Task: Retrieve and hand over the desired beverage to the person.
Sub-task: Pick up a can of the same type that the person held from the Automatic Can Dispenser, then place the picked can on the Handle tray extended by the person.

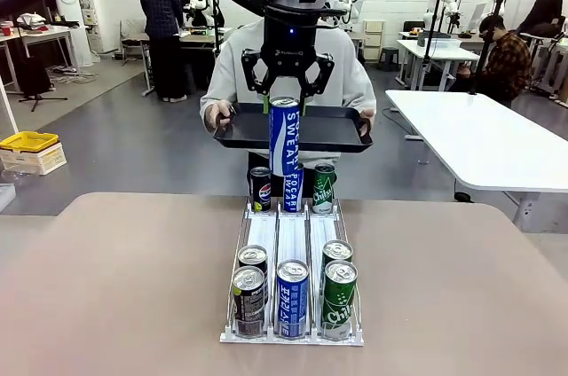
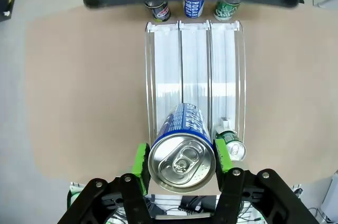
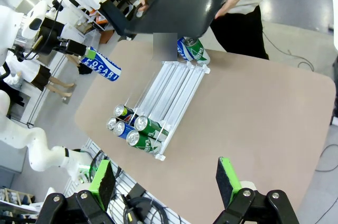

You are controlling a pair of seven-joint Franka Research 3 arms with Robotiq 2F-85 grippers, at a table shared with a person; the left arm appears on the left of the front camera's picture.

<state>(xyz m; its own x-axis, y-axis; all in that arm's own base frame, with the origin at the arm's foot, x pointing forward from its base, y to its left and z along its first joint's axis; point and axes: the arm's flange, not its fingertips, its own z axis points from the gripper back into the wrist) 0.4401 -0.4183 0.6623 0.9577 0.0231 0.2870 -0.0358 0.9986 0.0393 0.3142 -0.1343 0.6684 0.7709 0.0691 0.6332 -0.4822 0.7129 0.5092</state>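
A tall blue Pocari Sweat can [image 1: 284, 137] hangs upright above the far end of the can rack [image 1: 292, 232], with my left gripper [image 1: 284, 108] shut on its top. In the left wrist view the can [image 2: 188, 122] sits between the green pads [image 2: 140, 159], its lid facing the camera. The person [image 1: 353, 74] in a light grey top stands at the far edge holding a black tray [image 1: 348, 140] level with both hands, just behind the can. My right gripper [image 3: 166, 182] stands open above the table with nothing between its fingers.
The white three-lane rack [image 3: 174, 84] holds several cans at its near end: black [image 1: 249, 298], blue [image 1: 292, 296] and green [image 1: 338, 296]. Three more cans [image 1: 323, 187] stand at its far end under the tray. The brown tabletop [image 1: 124, 278] lies bare on both sides.
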